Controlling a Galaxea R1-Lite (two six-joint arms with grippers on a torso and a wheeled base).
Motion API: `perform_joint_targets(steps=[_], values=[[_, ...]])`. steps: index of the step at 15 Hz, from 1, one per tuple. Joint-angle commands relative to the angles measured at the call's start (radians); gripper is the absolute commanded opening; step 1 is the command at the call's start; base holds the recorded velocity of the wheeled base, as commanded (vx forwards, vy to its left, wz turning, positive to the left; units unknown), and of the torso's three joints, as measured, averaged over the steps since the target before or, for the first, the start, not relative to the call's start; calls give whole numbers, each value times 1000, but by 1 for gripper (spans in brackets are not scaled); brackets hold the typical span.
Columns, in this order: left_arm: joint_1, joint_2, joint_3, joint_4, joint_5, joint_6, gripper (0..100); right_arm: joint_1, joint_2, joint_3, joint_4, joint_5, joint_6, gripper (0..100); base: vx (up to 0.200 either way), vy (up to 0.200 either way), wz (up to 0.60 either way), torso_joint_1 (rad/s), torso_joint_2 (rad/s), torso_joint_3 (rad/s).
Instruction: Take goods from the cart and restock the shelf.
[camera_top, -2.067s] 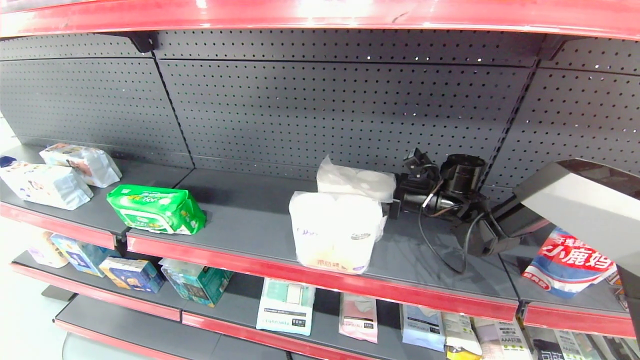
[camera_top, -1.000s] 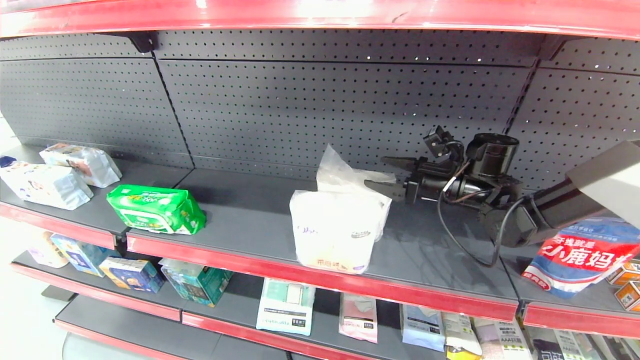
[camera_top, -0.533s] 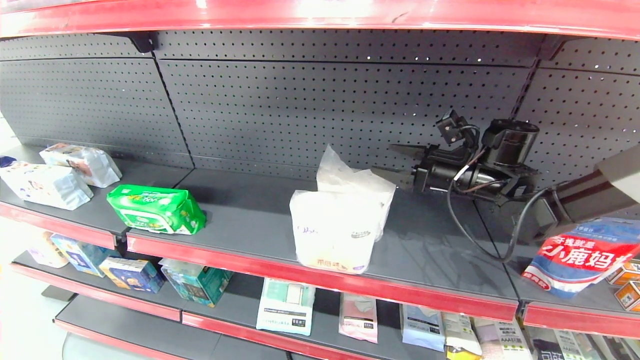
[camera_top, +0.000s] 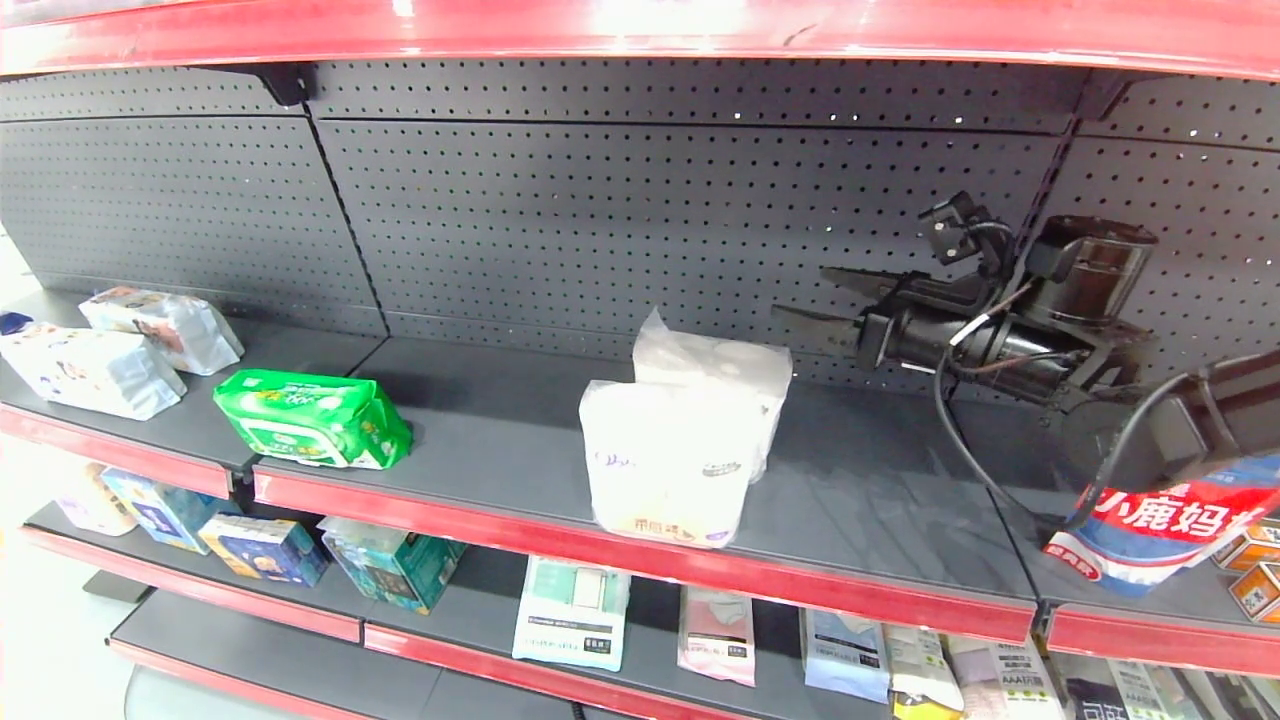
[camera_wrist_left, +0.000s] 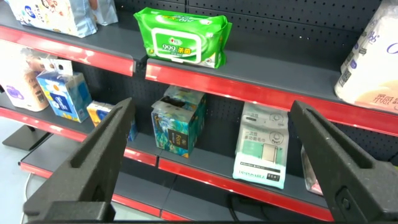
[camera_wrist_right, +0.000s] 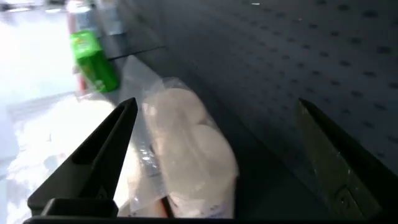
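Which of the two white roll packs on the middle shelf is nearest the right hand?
The rear pack, partly hidden behind the front pack; the open right hand hangs just beside it, not touching.

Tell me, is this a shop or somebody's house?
Most likely a shop. There are long shelves with red front edges and a pegboard back wall. Packaged goods sit out on display, like the green wipes pack and the white tissue pack.

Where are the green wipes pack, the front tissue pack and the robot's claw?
green wipes pack (camera_top: 312, 418), head view, front face
front tissue pack (camera_top: 668, 462), head view, front face
right gripper (camera_top: 800, 292), head view, between its fingertips
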Motion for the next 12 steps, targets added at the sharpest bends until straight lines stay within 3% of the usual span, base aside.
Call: perform_joint_targets(steps=[1, 4, 8, 12], values=[[0, 0, 0, 0, 0, 0, 100, -2, -98, 62, 1, -104, -1, 100, 0, 0, 0, 0, 0, 0], [0, 0, 0, 0, 0, 0, 100, 18, -256, 140, 159, -414, -1, 100, 0, 0, 0, 0, 0, 0], [0, 0, 0, 0, 0, 0, 100, -8, -456, 226, 308, -552, -1, 100, 0, 0, 0, 0, 0, 0], [0, 0, 0, 0, 0, 0, 100, -54, -657, 444, 317, -552, -1, 100, 0, 0, 0, 0, 0, 0]])
